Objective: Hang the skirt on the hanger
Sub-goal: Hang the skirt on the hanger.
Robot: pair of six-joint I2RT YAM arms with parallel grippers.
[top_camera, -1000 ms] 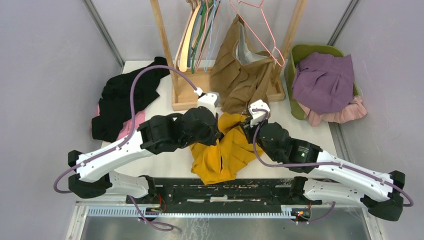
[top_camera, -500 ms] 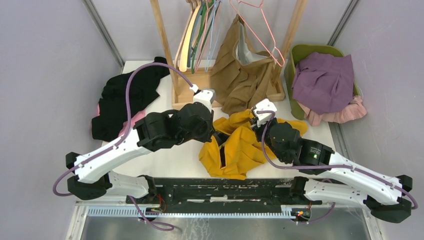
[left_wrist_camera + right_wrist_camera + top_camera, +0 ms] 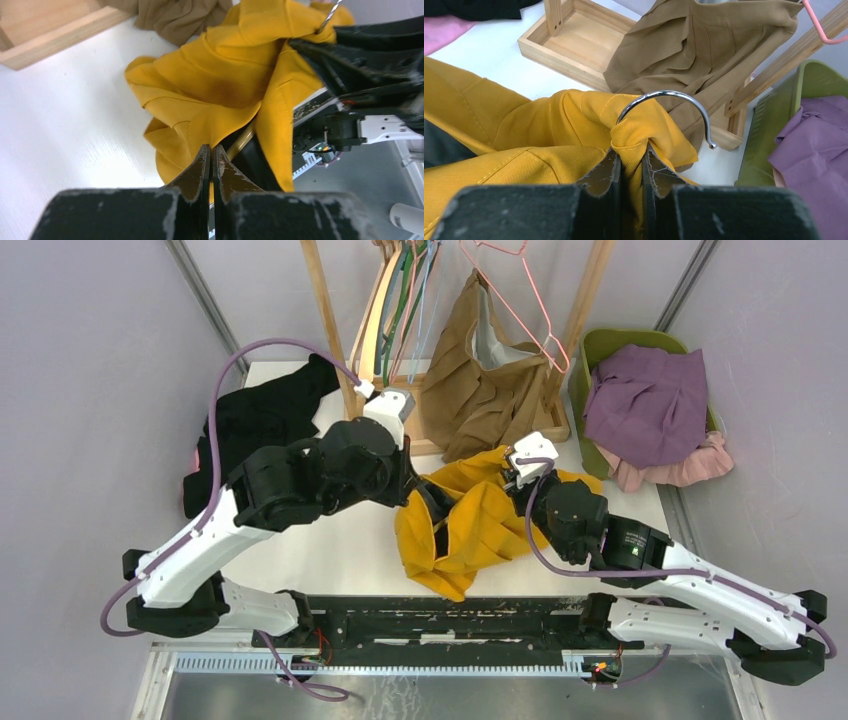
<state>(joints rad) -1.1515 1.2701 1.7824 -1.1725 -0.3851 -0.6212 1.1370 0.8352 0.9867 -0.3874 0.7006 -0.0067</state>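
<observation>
The mustard-yellow skirt (image 3: 480,530) hangs stretched between my two grippers above the table's front middle. My left gripper (image 3: 408,490) is shut on a thin fold at the skirt's left edge (image 3: 220,85); in its wrist view the fingertips (image 3: 211,148) pinch yellow cloth. A golden hanger bar (image 3: 243,141) shows inside the skirt's dark opening. My right gripper (image 3: 515,480) is shut on bunched skirt cloth (image 3: 499,135) at the hanger's neck, jaws (image 3: 630,152) slightly apart on the wad. The hanger's chrome hook (image 3: 664,95) curls up out of that wad.
A wooden rack (image 3: 380,440) with several hangers stands at the back, a brown garment (image 3: 485,380) draped on it beside a pink wire hanger (image 3: 520,300). A green basket (image 3: 590,350) holds purple cloth (image 3: 645,400) at the right. A black garment (image 3: 255,430) lies at the left.
My left arm has swung back and to the left, pulling the skirt's edge with it. The right gripper has shifted right and back. The skirt now spreads wider between them.
</observation>
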